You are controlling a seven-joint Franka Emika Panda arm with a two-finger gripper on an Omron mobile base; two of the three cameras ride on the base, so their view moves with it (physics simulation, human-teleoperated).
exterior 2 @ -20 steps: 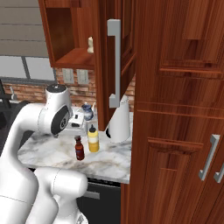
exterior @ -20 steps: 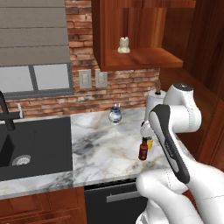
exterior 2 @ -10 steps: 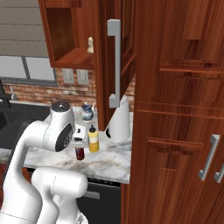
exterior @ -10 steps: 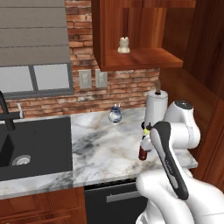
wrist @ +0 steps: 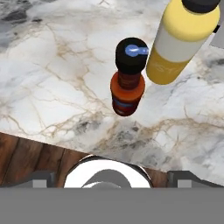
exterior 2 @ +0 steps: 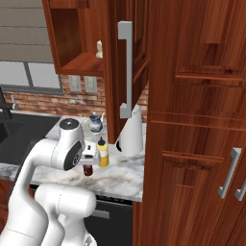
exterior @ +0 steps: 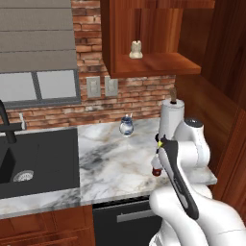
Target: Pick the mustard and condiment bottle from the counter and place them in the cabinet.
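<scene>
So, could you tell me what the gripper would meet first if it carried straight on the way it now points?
Most likely the bare counter in front of the condiment bottle: in the hand view its black cap sits well above the centre, off the line straight ahead. The mustard stands off to one side of that line. How far off the cap lies is unclear.

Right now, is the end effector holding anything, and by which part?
Nothing is held. The hand view looks down on the condiment bottle and the mustard, both standing free on the counter with nothing gripping them.

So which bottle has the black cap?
The condiment bottle, the small dark red-brown one. The mustard beside it is yellow and taller.
</scene>
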